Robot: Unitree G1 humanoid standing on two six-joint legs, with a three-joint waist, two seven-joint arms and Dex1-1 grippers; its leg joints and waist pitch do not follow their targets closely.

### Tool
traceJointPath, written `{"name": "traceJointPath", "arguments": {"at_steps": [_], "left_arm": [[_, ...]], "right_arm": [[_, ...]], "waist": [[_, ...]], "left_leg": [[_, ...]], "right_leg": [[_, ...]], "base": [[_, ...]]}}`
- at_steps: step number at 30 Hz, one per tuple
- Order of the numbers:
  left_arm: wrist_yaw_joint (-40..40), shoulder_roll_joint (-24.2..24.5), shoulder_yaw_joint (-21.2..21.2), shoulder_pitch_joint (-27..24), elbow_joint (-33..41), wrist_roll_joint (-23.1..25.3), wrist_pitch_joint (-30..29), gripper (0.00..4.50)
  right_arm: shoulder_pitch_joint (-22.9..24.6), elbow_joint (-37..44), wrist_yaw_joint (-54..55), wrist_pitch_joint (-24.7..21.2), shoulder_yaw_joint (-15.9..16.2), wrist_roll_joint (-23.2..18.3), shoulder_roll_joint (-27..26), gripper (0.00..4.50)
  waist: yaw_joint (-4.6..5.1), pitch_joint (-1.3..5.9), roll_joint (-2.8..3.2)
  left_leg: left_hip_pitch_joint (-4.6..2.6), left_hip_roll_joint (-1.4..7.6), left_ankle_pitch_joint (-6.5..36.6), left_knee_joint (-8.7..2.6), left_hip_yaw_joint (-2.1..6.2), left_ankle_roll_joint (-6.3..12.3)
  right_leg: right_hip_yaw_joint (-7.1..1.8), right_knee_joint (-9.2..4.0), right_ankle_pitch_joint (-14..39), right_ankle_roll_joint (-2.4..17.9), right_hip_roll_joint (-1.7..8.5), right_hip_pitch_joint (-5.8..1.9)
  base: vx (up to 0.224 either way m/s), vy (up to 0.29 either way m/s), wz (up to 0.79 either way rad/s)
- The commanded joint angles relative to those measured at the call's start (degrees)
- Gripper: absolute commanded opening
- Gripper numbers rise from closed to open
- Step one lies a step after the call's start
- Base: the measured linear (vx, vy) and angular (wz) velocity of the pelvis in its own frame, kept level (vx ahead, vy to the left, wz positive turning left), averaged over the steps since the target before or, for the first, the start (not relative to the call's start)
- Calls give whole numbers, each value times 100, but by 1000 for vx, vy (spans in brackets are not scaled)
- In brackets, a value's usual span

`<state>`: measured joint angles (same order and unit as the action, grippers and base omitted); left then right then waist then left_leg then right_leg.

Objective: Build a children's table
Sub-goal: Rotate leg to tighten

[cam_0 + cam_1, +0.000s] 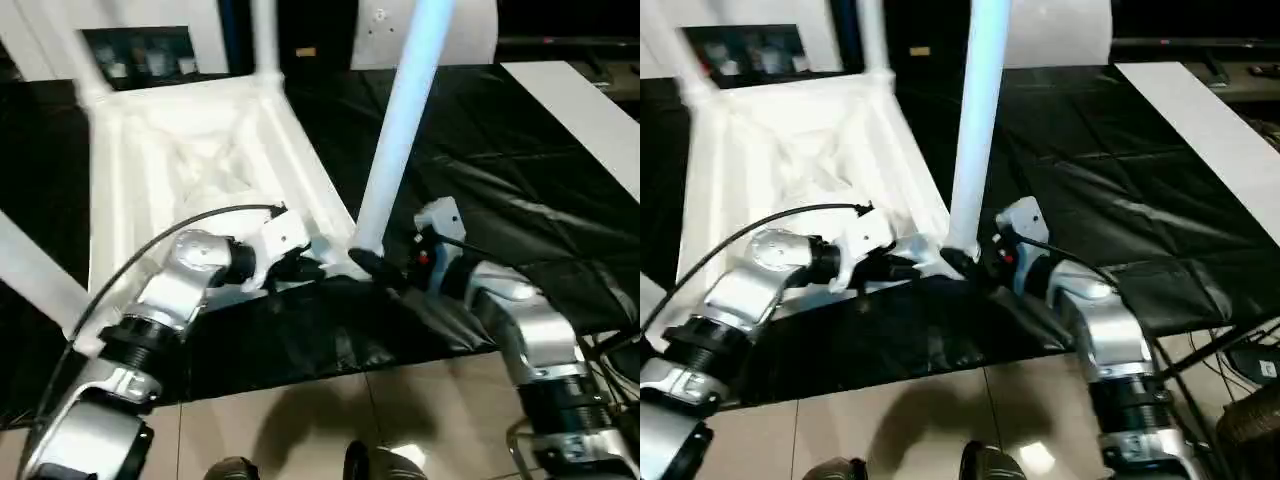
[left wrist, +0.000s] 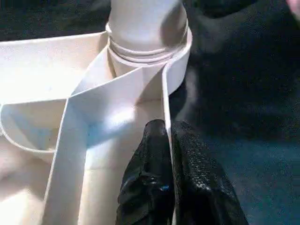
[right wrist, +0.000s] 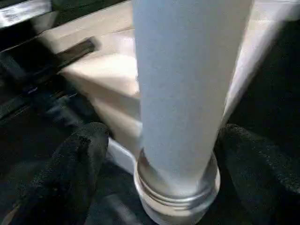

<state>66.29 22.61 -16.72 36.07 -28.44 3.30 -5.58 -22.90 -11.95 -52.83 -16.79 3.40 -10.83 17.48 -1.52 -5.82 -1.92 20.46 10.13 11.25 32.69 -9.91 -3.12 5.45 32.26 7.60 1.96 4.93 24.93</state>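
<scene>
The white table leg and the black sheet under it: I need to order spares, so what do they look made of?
White round table leg: likely smooth moulded plastic, with an even sheen and ridged rings at its base. Black floor sheet: probably thin plastic film, creased and glossy.

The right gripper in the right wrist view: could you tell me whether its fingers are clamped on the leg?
No: the right gripper stands open, its fingers flanking the leg with gaps on both sides.

upturned table top [image 1: 190, 160] on black sheet [image 1: 500, 200]
</scene>
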Motion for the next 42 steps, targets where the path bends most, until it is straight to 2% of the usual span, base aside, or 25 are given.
{"name": "traceJointPath", "arguments": {"at_steps": [1, 5, 10, 12, 16, 17, 18, 20, 27, 36, 41, 42], "left_arm": [[588, 83, -357, -54, -71, 37, 304, 0], [1130, 239, -482, -43, -71, -38, 477, 0], [1841, 369, -680, 22, -134, -171, 776, 0], [1892, 368, -688, 31, -153, -174, 814, 0], [2206, 386, -872, 70, -153, -109, 1015, 0], [2244, 389, -908, 75, -149, -90, 1045, 0], [2255, 388, -918, 78, -151, -86, 1057, 0], [2310, 381, -965, 92, -164, -61, 1128, 0], [2344, 366, -984, 147, -329, 5, 1290, 0], [2218, 364, -978, 152, -443, 42, 1343, 0], [1943, 294, -857, 118, -504, 15, 1149, 0], [1675, 219, -760, 108, -488, 5, 903, 0]], "right_arm": [[-64, -82, -425, 148, 63, -86, 165, 419], [-114, -190, -1070, 314, 233, -142, 422, 419], [-209, -374, -2162, 383, 428, -433, 725, 419], [-225, -410, -2234, 408, 447, -446, 742, 403], [-348, -638, -2650, 569, 594, -441, 813, 382], [-377, -672, -2702, 586, 616, -438, 814, 367], [-390, -687, -2726, 593, 625, -437, 815, 356], [-466, -761, -2893, 602, 692, -443, 826, 346], [-556, -815, -3294, 554, 822, -523, 874, 285], [-537, -790, -3485, 467, 891, -597, 877, 213], [-355, -524, -3296, 176, 810, -778, 794, 205], [-252, -368, -2990, -24, 756, -821, 698, 205]], "waist": [[-12, 401, -29], [-63, 417, -44], [-161, 423, -59], [-193, 404, -62], [-224, 374, -82], [-221, 365, -91], [-227, 366, -93], [-225, 367, -90], [-263, 391, -101], [-298, 374, -99], [-304, 354, -110], [-301, 345, -94]], "left_leg": [[-38, 292, 591, -323, 27, 716], [-29, 290, 445, -308, 21, 761], [-16, 317, 338, -283, 2, 868], [-23, 321, 447, -284, -2, 794], [-24, 314, 852, -308, 18, 527], [-19, 312, 888, -309, 16, 508], [-26, 310, 908, -310, 19, 472], [-24, 322, 870, -311, 25, 471], [-5, 320, 652, -291, 20, 567], [-14, 325, 725, -302, 22, 507], [-13, 320, 807, -313, 25, 467], [-12, 319, 836, -319, 26, 441]], "right_leg": [[-338, -266, 1325, 1290, 367, -405], [-339, -216, 1100, 1386, 379, -422], [-329, -172, 1021, 1446, 379, -428], [-334, -195, 1224, 1419, 385, -404], [-334, -274, 2026, 1160, 410, -395], [-336, -286, 2096, 1126, 407, -390], [-339, -293, 2165, 1079, 406, -386], [-337, -273, 2060, 1107, 397, -378], [-334, -216, 1626, 1218, 392, -395], [-333, -238, 1810, 1154, 393, -385], [-335, -263, 1981, 1072, 397, -385], [-338, -281, 2069, 1032, 398, -383]], "base": [[0, 0, 0], [0, 0, 0], [0, 0, 0], [0, 0, 0], [0, 0, 0], [0, 0, 0], [0, 0, 0], [0, 0, 0], [0, 0, 0], [0, 0, 0], [0, 0, 0], [0, 0, 0]]}}
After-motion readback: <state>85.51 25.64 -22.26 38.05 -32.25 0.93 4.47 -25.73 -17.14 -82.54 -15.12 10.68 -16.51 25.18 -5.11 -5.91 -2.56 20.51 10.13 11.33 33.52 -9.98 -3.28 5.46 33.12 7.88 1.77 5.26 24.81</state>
